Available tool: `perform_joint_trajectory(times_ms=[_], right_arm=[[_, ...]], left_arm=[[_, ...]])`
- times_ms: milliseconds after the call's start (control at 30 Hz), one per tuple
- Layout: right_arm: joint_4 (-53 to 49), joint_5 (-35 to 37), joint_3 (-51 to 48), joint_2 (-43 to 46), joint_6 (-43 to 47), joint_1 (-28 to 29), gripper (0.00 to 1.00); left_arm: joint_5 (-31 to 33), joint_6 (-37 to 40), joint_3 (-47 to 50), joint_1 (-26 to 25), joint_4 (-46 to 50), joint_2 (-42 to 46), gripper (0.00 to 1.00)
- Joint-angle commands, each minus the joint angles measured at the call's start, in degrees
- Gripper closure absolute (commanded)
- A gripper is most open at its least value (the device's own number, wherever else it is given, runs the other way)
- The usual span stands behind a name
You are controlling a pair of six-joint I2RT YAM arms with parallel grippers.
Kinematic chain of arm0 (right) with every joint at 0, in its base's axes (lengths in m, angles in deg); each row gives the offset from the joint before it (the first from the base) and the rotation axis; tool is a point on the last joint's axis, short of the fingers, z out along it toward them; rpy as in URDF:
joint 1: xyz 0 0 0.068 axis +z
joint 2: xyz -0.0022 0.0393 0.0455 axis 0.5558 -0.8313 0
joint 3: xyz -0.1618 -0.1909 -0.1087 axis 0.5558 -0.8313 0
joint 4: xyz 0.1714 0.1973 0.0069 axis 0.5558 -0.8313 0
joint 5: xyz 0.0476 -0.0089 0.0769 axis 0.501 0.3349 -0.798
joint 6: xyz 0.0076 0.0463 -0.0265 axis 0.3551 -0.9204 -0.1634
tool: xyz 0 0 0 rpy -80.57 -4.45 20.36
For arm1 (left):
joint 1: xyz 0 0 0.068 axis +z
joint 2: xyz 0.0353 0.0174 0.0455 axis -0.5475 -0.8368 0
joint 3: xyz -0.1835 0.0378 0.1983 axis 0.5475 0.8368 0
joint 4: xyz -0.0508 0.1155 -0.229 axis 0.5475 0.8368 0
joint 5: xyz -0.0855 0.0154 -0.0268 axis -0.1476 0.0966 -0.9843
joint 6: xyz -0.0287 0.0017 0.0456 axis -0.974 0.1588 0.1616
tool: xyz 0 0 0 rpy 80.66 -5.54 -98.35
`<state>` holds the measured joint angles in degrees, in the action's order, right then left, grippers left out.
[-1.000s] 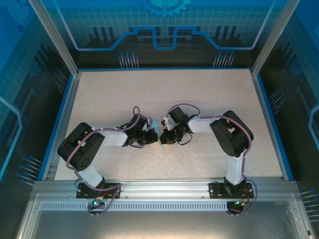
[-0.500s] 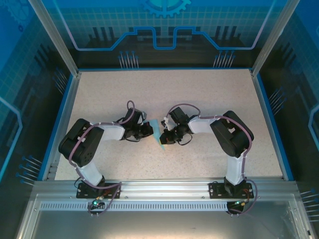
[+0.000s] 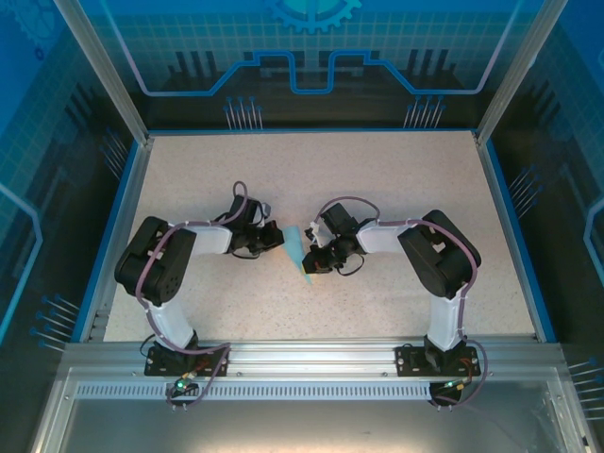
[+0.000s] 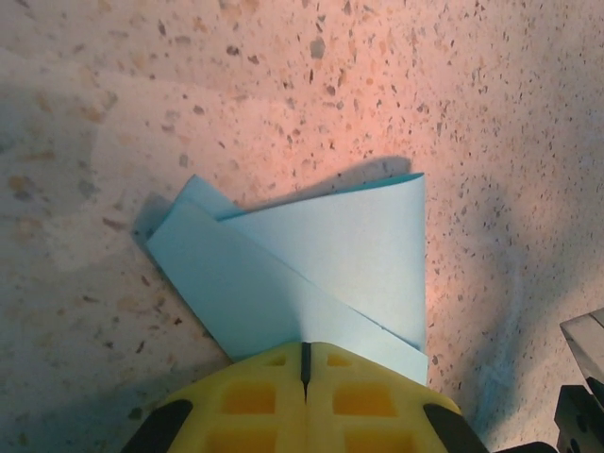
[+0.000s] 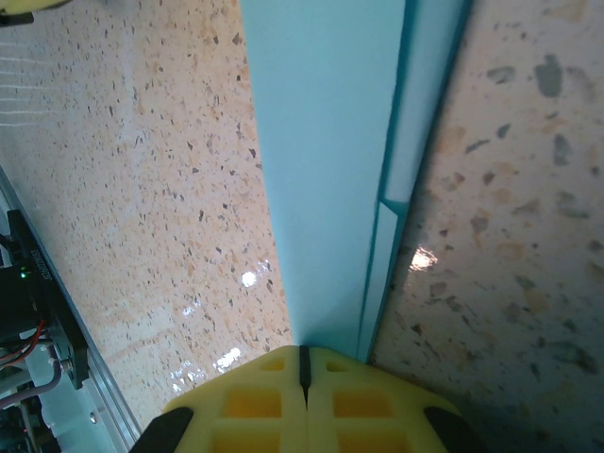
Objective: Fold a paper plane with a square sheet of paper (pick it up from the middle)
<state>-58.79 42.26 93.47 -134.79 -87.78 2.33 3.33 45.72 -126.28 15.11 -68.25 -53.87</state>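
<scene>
Overhead: on a speckled table [image 3: 377, 179], a partly folded, plain light-blue paper plane [image 3: 296, 253] lies at the centre, between the left gripper [image 3: 279, 239] and the right gripper [image 3: 311, 260]. Left wrist camera: yellow fingertips [image 4: 250, 392], fully closed, sit on the folded paper's near edge. Right wrist camera: closed yellow fingertips [image 5: 250, 396] seem to pinch a long crease.

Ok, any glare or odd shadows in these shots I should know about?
Left wrist: warm pinkish glow on the table, dark shadow just above the paper. Right wrist: a few small bright glints on the table. Top external: table evenly lit, nothing blown out.
</scene>
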Motion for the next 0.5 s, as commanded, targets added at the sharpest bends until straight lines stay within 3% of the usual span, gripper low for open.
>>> perform_joint_trajectory(times_ms=[0, 467], right_arm=[[-10.9, 9.5, -4.4, -4.2, 1.1, 0.5, 0.98], [-10.5, 9.5, -4.2, -4.4, 1.1, 0.4, 0.98]], left_arm=[[6.5, 2.8, -2.2, 3.4, 2.2, -2.4, 0.95], [7.9, 5.7, -6.4, 7.1, 6.6, -1.7, 0.94]])
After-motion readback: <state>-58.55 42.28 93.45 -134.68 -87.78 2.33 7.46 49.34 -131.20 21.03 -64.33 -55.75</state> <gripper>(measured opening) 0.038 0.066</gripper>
